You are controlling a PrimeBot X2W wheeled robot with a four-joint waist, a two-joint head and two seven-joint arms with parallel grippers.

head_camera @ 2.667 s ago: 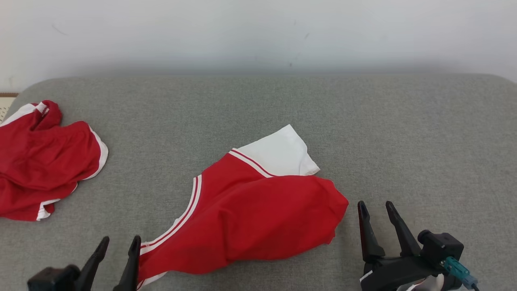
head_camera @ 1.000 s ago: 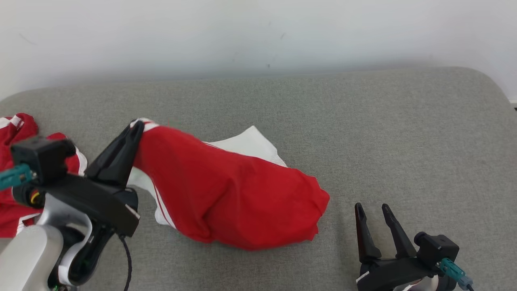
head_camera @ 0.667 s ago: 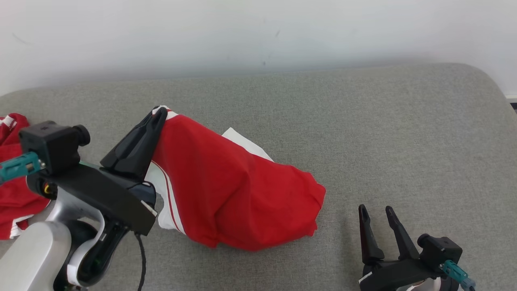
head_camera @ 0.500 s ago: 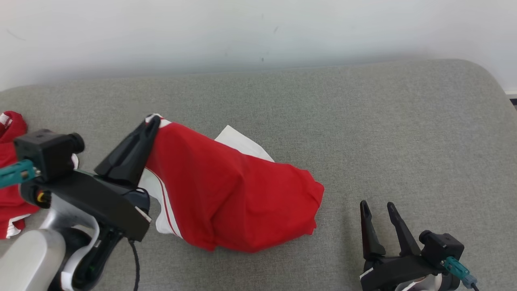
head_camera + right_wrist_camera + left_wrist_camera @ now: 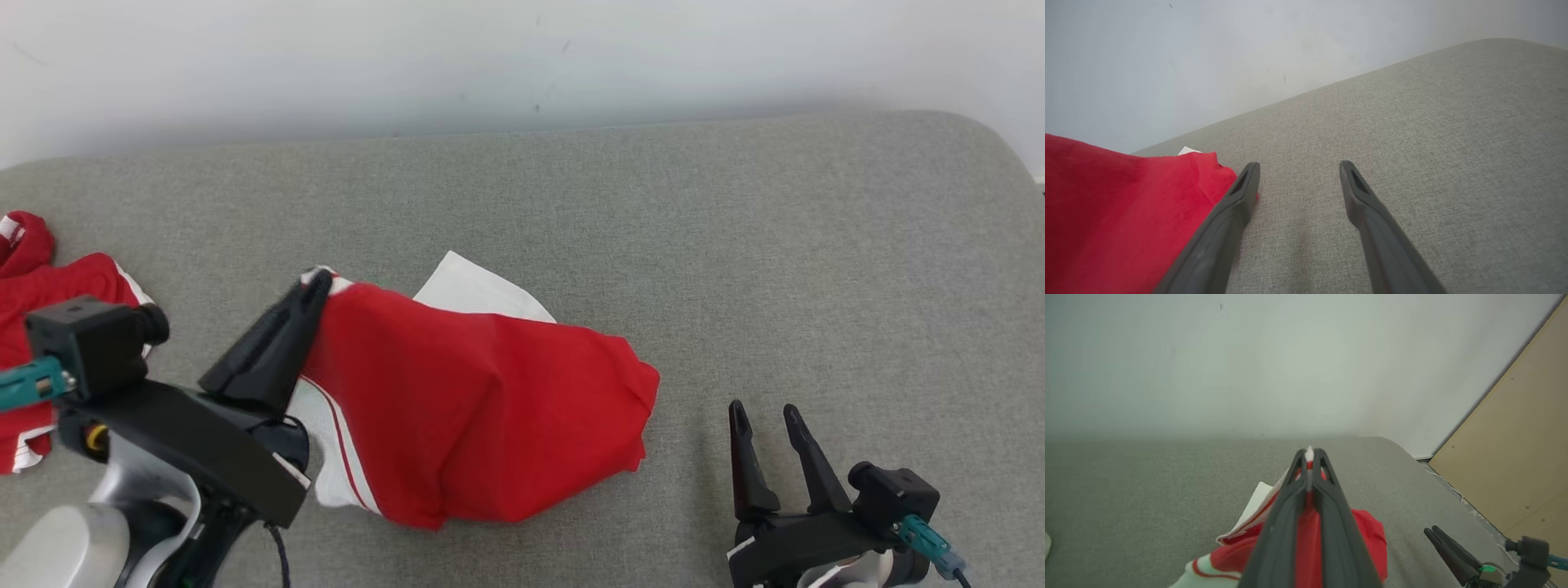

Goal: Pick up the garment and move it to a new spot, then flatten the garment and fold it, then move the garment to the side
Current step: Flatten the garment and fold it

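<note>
Garment (image 5: 490,408) on cushion (image 5: 775,245), centre; other garment (image 5: 57,286) far left.

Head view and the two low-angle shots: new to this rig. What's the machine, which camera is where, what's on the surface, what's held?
A wheeled robot with two arms, each ending in a two-fingered gripper. The wide picture is from its head camera, looking down at a grey padded surface. The other two are from wrist cameras, each looking along its own fingers. On the surface: a red garment with white trim in the middle, and a second red garment at the far left. The left gripper is shut on an edge of the middle garment, holding it up; the rest lies on the surface. The right gripper is open and empty, just right of that garment.
</note>
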